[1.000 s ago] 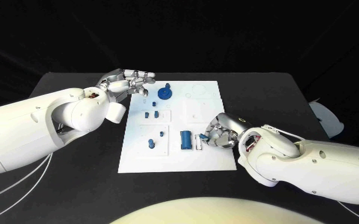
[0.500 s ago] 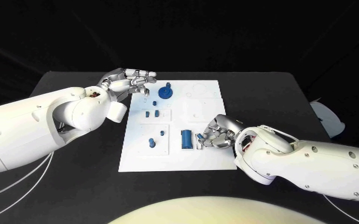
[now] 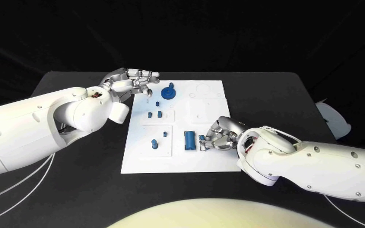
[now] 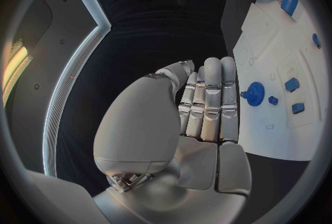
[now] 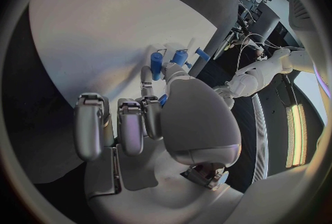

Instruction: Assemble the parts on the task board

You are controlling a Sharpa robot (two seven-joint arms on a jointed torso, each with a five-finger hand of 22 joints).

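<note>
Head view, going left to right: left hand (image 3: 131, 84) hangs over the far left corner of the task board (image 3: 214, 163). Its fingers (image 3: 144, 75) are held out w/ nothing in them, so prob. just waiting its turn. Left wrist view has them straight and pressed side by side.

Next, on the board: blue gear (image 3: 168, 93) near the far edge, 2 small blue pegs (image 3: 154, 115) in a little square, 2 small blue bits (image 3: 154, 144) lower down, then a long blue block (image 3: 189, 140) in the middle.

Right hand (image 3: 220, 134) sits just beside that block, low on the board. Its fingers (image 3: 207, 139) are bunched round a small blue part (image 3: 203, 139), prob. to pick it or push it in place. Can't tell if it's truly held.

Board lies flat on a black bench (image 3: 84, 186). Room behind is dark.
</note>
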